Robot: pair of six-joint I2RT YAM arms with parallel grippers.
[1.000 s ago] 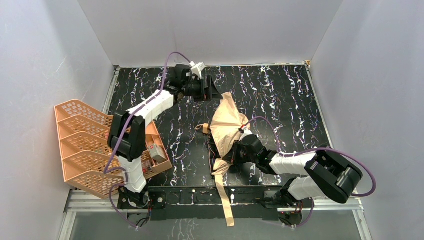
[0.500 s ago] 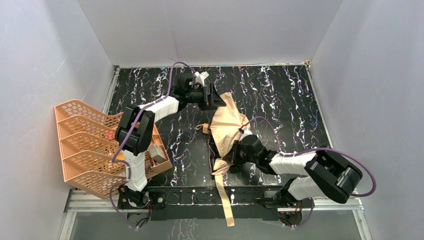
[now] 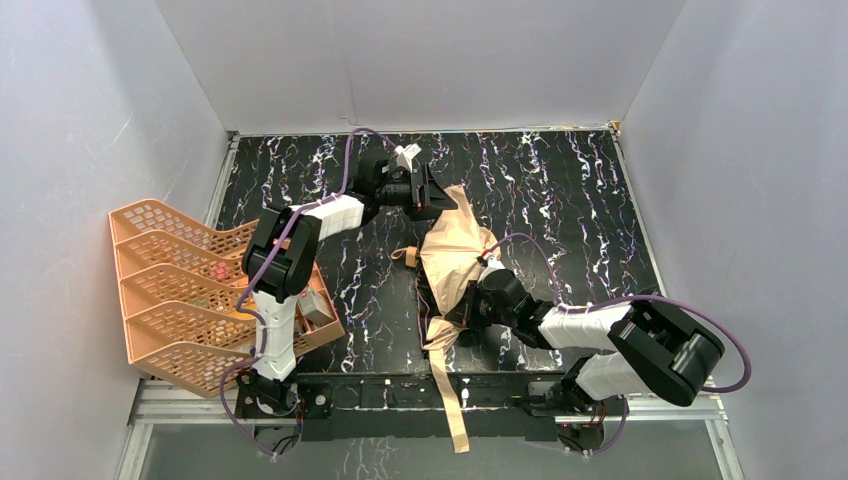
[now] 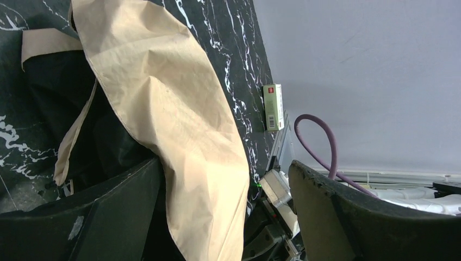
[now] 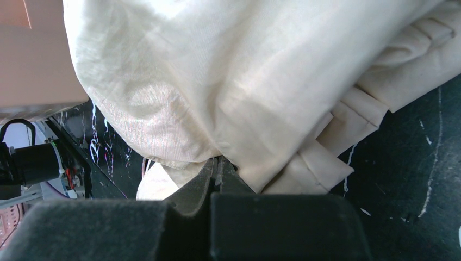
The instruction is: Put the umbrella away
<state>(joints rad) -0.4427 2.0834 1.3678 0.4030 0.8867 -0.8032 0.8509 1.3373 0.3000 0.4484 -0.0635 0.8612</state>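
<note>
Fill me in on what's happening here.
Two robot arms are working a half-collapsed tan umbrella lying between them. The right gripper is shut on canopy fabric at its near end. The left gripper is open at the far end, a flap of canopy between its jaws, not clamped. An orange mesh rack stands off to the left.

left end effector (image 4: 225, 166) spread wide around the tan umbrella (image 4: 179, 125).

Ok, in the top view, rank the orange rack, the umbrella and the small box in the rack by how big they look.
1. orange rack: largest.
2. umbrella, canopy plus trailing strap; the right arm hides part of it, so the gap to the rack is unsure.
3. small box: clearly smallest.
</note>
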